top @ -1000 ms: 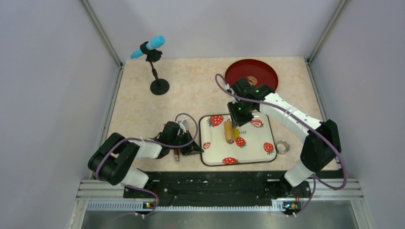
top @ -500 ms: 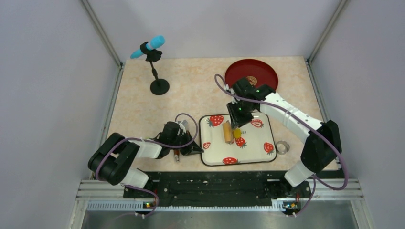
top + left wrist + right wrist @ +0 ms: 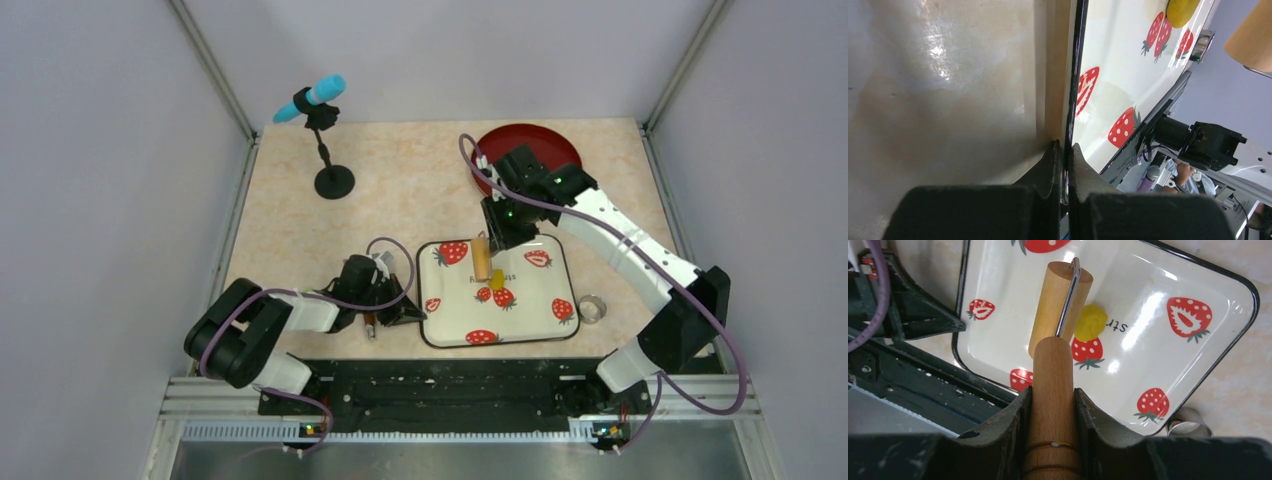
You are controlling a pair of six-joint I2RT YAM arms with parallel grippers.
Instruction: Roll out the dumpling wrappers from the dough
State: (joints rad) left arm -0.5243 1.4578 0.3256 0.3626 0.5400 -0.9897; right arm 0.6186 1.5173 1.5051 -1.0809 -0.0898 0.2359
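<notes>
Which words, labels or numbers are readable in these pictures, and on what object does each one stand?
"str": printed on the floor of the strawberry tray, right beside the dough in the right wrist view; the rest of the word is hidden behind the dough and the wooden roller.
Top view: the same print on the tray is too small to read.
No other text is visible.

I see a microphone far left, red plate far right, metal ring just beside the strawberry tray, wooden roller over it.
</notes>
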